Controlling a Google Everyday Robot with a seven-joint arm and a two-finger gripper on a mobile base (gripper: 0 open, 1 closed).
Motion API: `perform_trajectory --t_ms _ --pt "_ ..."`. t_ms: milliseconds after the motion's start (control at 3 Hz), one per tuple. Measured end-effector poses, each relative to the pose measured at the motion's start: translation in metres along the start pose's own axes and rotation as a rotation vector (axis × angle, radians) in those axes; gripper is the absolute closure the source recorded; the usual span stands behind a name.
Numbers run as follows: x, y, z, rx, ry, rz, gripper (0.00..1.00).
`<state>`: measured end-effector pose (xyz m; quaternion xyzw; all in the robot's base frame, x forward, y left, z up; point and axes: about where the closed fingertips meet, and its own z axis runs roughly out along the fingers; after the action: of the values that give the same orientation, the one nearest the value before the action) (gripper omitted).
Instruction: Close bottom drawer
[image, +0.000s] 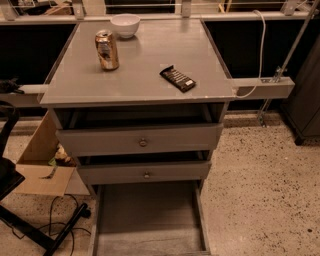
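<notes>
1. The floor (260, 190) is pale with lots of little dark specks. A grey cabinet (150, 82) stands on it, in front of a dark wall with a rail.
2. On top of the cabinet is a white bowl (125, 25) at the back. A can (107, 50) stands upright near the bowl, a bit closer to the front.
3. A dark candy bar (178, 78) lies flat on the right side of the top, well apart from the can.
4. The cabinet has three drawers. The top drawer (140, 140) is open a little and has a round knob in the middle.
5. The middle drawer (145, 173) is also open a little and has a smaller knob.
6. The bottom drawer (150, 220) is pulled far out toward the camera. You can see its long plank floor inside, and its front is cut off by the bottom edge of the view.
7. A cardboard box (42, 170) sits on the floor to the left of the cabinet. A black stand (30, 230) and some cords lie near it.
8. A white cable (260, 50) hangs down on the right.
9. The gripper is not in view, but it is shut; I cannot tell if it holds anything.
</notes>
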<state>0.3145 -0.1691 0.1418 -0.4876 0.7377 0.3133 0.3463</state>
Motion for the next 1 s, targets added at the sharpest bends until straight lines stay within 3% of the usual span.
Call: perform_trajectory --t_ms 667,1000 --pt "-0.007 -0.049 0.009 0.022 -0.037 -0.010 1.00" --pt "-0.007 -0.047 0.008 0.022 -0.037 -0.010 1.00"
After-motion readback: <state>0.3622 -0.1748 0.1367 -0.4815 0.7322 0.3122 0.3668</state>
